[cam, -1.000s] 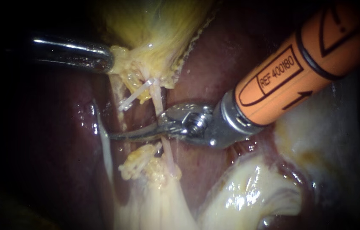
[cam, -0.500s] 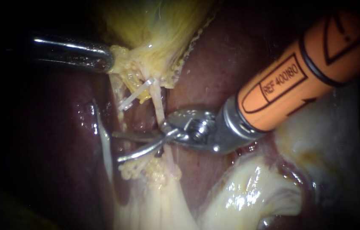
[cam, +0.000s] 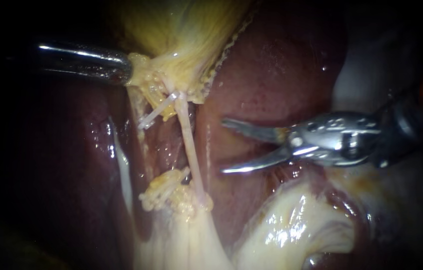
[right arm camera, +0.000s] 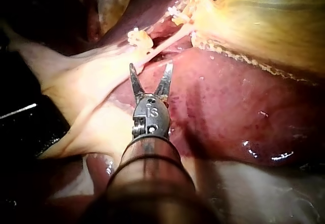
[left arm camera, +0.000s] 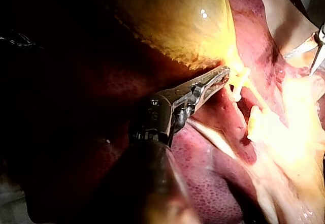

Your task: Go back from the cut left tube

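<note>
1. The right instrument [cam: 224,146] is sitting well clear of the uncut tube [cam: 191,150], out over the liver [cam: 271,65], with its shaft coming in from the right of the endoscope view.
2. Its jaws are standing wide open: two thin curved blades with nothing between them. The tips are pointing toward the uncut tube but not touching it, and bare liver is showing in the gap.
3. The cut left tube [cam: 164,186] is lying just beside the uncut tube, on the side away from the right instrument. It is showing as two separate ends with open space between them.
4. The upper end is carrying a white clip [cam: 156,112], just beside the point where the uncut tube is meeting the gallbladder [cam: 186,30]. The lower end is sitting in a yellow fatty lump that is touching the foot of the uncut tube.
5. The uncut tube is running whole and straight from the gallbladder down into the pale tissue [cam: 291,225].
6. The left instrument [cam: 125,71] is holding the gallbladder's yellow edge near the top of the uncut tube, on the cut tube's side. Its jaws are lying narrow, clamped on that tissue.
7. In the right wrist view the open blades are sitting short of the uncut tube, which is lying ahead of the tips.
</note>
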Robot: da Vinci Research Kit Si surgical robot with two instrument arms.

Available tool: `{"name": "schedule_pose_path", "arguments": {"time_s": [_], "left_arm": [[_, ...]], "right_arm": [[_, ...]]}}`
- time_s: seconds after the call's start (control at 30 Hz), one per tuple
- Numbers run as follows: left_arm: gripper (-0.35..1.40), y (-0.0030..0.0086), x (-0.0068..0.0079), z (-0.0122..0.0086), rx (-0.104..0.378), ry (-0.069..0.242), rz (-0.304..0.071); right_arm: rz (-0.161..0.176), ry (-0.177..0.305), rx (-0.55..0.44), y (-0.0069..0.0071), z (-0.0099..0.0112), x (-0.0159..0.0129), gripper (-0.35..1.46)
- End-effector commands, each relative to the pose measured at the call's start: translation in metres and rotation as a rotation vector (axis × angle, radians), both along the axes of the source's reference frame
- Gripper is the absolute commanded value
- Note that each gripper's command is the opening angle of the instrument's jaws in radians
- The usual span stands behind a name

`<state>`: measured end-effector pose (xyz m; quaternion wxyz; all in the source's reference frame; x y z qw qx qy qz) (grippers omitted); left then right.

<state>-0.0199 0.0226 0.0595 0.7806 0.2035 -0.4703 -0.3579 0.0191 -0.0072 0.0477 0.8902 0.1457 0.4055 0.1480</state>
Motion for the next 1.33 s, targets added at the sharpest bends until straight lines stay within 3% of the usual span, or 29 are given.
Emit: {"name": "schedule_pose_path", "arguments": {"time_s": [0.03,0.1,0.2,0.27,0.53,0.83,1.2,1.33], "left_arm": [[-0.35,0.0,0.0,0.0,0.0,0.0,0.0],[-0.35,-0.0001,0.0,0.0,0.0,0.0,0.0],[-0.35,0.0,0.0,0.0001,0.0,0.0,0.0],[-0.35,0.0,-0.0001,0.0001,-0.001,0.0,0.0],[-0.35,-0.0002,-0.0009,0.001,-0.003,0.008,-0.001],[-0.35,0.0,-0.0027,0.0038,0.008,0.015,0.008],[-0.35,0.0002,-0.0033,0.0043,0.008,0.016,0.01],[-0.35,0.0001,-0.0029,0.0042,0.008,0.016,0.012]], "right_arm": [[-0.013,-0.039,0.0,0.0,-0.0003,-0.0003,1.45],[-0.047,-0.12,0.006,-0.0001,-0.0007,-0.0006,1.45],[-0.089,-0.203,-0.002,-0.0002,-0.0009,-0.0006,1.43],[-0.091,-0.226,0.002,-0.0003,-0.0009,-0.0006,1.43],[-0.091,-0.229,0.002,-0.0005,-0.0012,-0.0007,1.43],[-0.092,-0.229,0.002,-0.0005,-0.0012,-0.0008,1.43],[-0.092,-0.229,0.002,-0.0005,-0.0012,-0.0009,1.43],[-0.112,-0.212,0.031,-0.0005,-0.0011,-0.0003,1.43]]}}
